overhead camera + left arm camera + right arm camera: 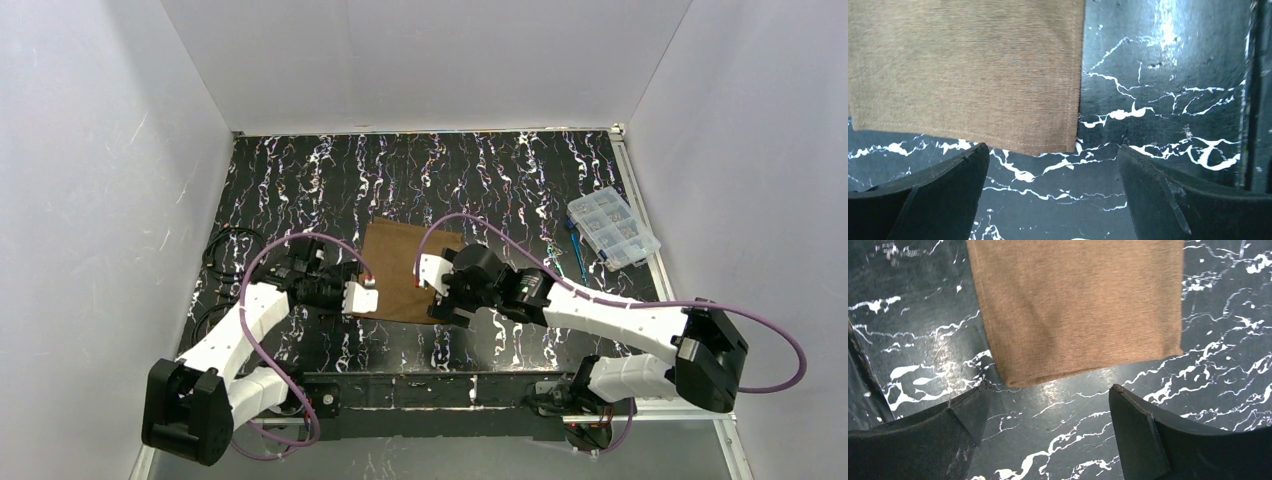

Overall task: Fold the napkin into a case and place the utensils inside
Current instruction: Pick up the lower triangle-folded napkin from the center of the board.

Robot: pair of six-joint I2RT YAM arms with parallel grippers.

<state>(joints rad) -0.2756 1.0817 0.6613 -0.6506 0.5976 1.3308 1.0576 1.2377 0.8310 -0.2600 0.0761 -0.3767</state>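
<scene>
Overhead view evenly lit, diffuse; plain white enclosure walls (100, 150) bright, shadows faint. Glossy black white-veined bench (1168, 75) carries bluish glare patches in both wrist views. Matte brown cloth napkin (963, 70) slightly soft; right end effector fingers (913, 440) close to lens, dark, blurred.

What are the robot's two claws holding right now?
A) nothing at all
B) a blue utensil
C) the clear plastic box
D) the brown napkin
A: the left gripper and the right gripper both stand open and empty, and the brown napkin lies flat on the black marbled table just past their fingertips.
</scene>
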